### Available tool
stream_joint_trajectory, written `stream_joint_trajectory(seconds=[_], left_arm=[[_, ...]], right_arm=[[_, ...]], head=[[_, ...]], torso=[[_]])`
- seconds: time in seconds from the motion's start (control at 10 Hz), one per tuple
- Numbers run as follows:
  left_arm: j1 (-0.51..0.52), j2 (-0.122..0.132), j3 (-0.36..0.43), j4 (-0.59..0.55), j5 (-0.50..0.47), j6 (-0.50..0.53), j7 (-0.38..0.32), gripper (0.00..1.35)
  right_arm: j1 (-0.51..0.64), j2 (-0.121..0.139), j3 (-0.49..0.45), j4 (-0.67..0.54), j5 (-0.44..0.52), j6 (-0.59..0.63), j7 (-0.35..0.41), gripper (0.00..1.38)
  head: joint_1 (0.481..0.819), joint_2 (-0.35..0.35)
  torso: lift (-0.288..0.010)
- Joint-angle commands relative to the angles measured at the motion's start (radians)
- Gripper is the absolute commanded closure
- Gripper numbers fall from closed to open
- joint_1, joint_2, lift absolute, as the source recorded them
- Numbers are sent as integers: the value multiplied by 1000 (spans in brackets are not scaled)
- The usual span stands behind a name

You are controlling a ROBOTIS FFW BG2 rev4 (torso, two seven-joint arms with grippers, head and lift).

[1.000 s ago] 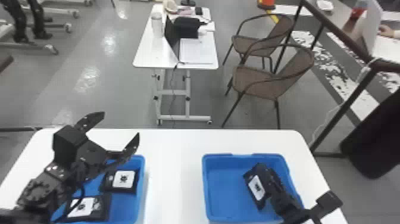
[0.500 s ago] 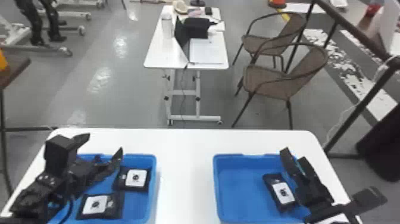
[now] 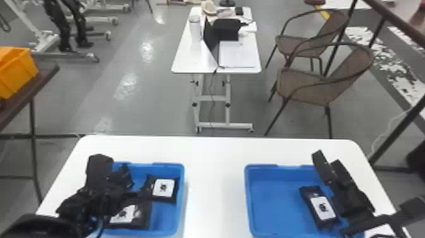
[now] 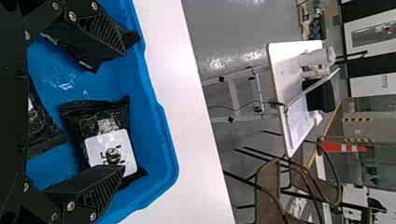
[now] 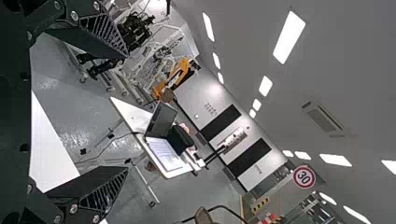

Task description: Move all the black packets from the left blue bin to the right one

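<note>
In the head view, the left gripper (image 3: pixel 113 174) is over the left blue bin (image 3: pixel 166 218), lower left, with two black packets (image 3: pixel 163 188) visible; the right gripper (image 3: pixel 357 186), lower right, is near one packet (image 3: pixel 322 207) in the right blue bin (image 3: pixel 275 205). The left wrist view shows two packets, one (image 4: pixel 86 60) at the left edge, and two wide-spread fingers gripping nothing. In the right wrist view, two fingers stand wide apart, empty.

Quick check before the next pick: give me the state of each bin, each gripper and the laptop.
Left bin: loaded with black packets.
Right bin: holding a black packet, label up.
Left gripper: open, above left bin.
Right gripper: open, empty.
Laptop: open.
</note>
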Motion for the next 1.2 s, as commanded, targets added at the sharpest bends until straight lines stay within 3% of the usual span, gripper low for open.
stream_joint_trajectory(seconds=[0.0, 0.3, 0.6, 0.7, 1.1], left_arm=[[-64, 4, -16, 105, 38, 41, -13, 188], [-193, 32, -74, 317, 73, 41, -74, 188], [-283, 34, -112, 452, 53, 18, -90, 188], [-322, 34, -131, 522, 54, -28, -114, 188], [-426, 24, -198, 680, 27, -42, -191, 231]], right_arm=[[-2, 13, 9, 6, -6, 11, 2, 170], [-6, 13, 9, 11, -9, 21, 10, 170], [-8, 13, 9, 14, -18, 25, 18, 170], [-9, 13, 9, 15, -18, 25, 21, 170], [-14, 13, 9, 18, -26, 27, 28, 171]], head=[[695, 39], [695, 47], [695, 45], [695, 46], [695, 24]], torso=[[0], [0], [0], [0], [0]])
